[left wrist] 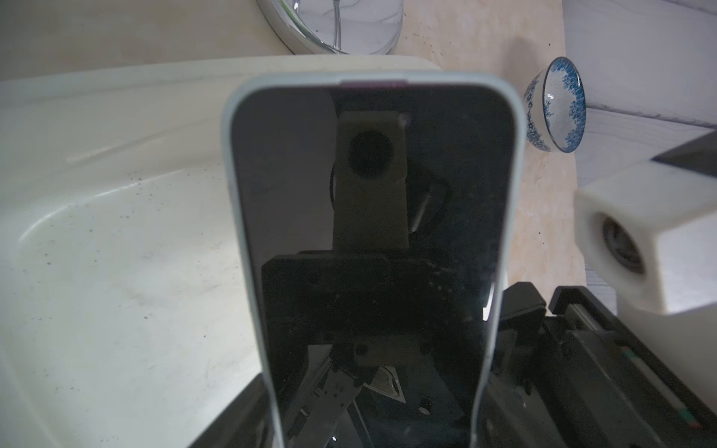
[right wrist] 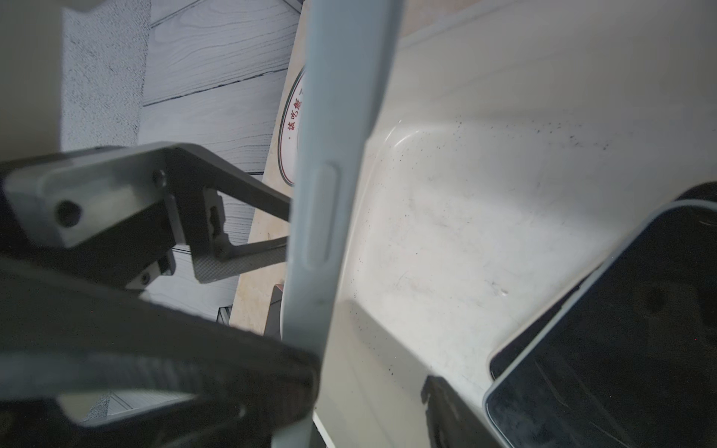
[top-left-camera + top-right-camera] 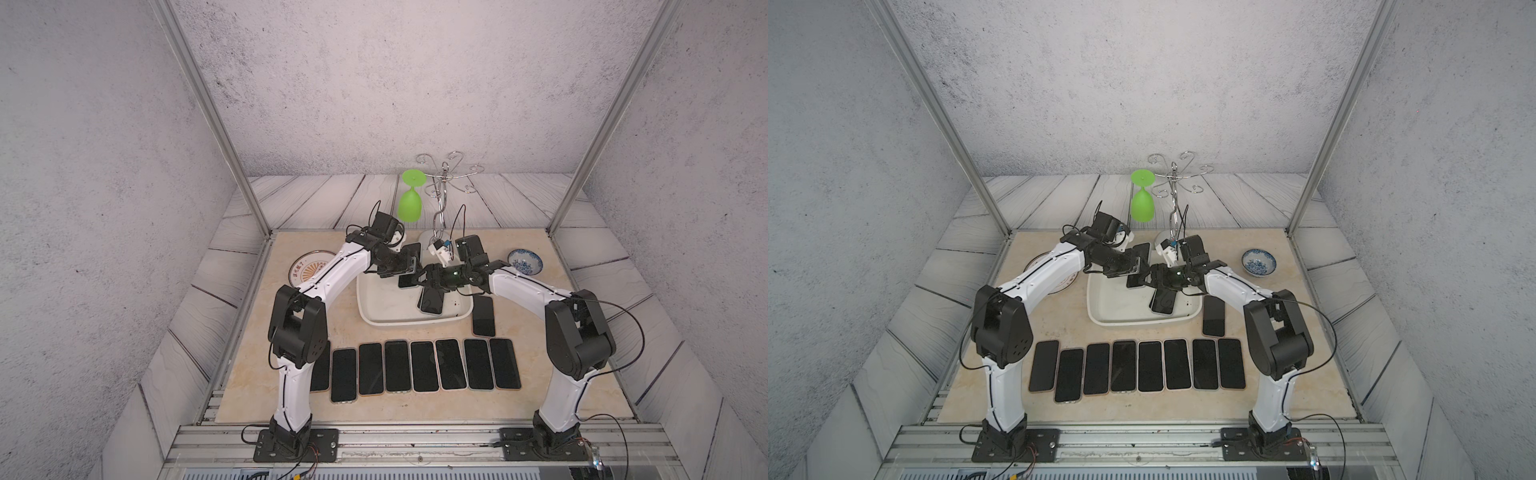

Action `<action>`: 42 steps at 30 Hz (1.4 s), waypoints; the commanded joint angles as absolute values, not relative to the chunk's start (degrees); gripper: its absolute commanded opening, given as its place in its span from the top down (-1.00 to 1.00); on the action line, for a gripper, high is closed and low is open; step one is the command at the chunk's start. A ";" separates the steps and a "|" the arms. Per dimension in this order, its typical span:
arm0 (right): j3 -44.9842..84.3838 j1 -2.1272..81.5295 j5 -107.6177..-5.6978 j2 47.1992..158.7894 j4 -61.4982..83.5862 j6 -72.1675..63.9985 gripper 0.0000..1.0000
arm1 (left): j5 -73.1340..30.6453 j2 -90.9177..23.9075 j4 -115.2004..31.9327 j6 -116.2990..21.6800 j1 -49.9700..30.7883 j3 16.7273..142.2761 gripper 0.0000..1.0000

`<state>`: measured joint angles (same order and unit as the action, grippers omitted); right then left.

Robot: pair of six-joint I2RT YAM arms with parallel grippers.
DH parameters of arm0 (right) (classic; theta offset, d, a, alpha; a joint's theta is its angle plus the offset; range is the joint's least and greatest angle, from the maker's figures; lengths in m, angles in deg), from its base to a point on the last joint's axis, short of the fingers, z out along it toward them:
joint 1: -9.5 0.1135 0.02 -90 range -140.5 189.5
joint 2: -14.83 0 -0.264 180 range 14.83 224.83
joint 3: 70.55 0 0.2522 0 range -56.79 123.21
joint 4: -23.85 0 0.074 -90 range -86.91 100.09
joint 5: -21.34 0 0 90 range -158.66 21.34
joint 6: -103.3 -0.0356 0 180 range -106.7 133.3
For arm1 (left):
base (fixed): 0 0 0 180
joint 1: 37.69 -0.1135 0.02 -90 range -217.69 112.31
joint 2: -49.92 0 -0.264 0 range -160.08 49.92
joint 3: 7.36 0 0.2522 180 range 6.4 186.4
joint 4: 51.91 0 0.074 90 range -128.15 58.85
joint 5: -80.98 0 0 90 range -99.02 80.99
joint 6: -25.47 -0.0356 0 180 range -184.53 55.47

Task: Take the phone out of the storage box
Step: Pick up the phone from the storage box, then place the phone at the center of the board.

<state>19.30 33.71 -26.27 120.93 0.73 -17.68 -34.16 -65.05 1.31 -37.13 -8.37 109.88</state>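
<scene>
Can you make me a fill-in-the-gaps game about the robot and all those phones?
1. In front of the shallow white plastic storage box lies a row of ___ black phones.
2. The plastic goblet hanging upside down from the silver wire rack is ___.
3. The left tool grips a pale-cased black phone above the storage ___.
4. The small blue-and-white bowl stands to the robot's ___ of the box.

Missing words: eight; green; box; right.
</scene>
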 commanded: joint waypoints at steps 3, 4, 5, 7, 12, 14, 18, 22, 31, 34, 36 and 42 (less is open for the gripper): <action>23.36 33.67 -24.15 123.67 9.85 -22.51 0.22 | -41.14 -59.55 -1.88 -35.27 -6.93 106.50 0.28; 23.65 33.61 -23.14 124.34 10.76 -23.25 0.42 | -41.67 -59.34 -2.46 -35.05 -6.95 105.84 0.28; 23.72 33.61 -22.28 124.77 11.73 -24.19 0.64 | -42.03 -59.19 -2.75 -34.84 -7.01 105.23 0.28; 23.40 33.60 -19.91 125.46 14.42 -26.34 0.91 | -43.34 -58.95 -3.87 -34.20 -7.32 104.25 0.27; 21.25 33.66 -16.64 124.17 14.12 -26.39 1.00 | -46.31 -58.84 -5.09 -33.00 -9.02 103.51 -0.10; 19.45 33.58 -17.18 121.35 10.16 -24.54 1.00 | -48.36 -58.27 -5.82 -31.78 -10.39 103.65 -0.74; 15.95 32.48 -23.18 110.90 -7.52 -14.73 1.00 | -50.47 -55.19 -7.06 -30.87 -13.37 104.17 -0.97; 11.94 26.89 -34.23 97.89 -26.74 -7.76 1.00 | -50.70 -52.14 -8.18 -31.39 -15.77 103.59 -0.97; 2.89 13.11 -59.59 89.33 -39.78 -4.31 1.00 | -51.56 -51.84 -12.86 -32.00 -15.89 96.84 -0.97; 3.27 11.91 -60.12 93.54 -39.60 -2.35 1.00 | -51.55 -51.86 -11.98 -33.39 -15.89 96.03 -0.96; 3.67 11.62 -60.92 96.69 -39.37 -1.39 1.00 | -51.67 -52.01 -11.80 -33.51 -15.89 95.83 -0.96; 3.39 11.25 -61.26 99.42 -36.01 -0.02 1.00 | -51.37 -52.55 -10.16 -35.33 -16.16 96.08 -0.97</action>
<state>2.50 11.50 -59.90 100.19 -38.46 -1.99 -50.84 -52.14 -11.06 -33.44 -15.93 95.69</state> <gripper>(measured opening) 0.131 0.984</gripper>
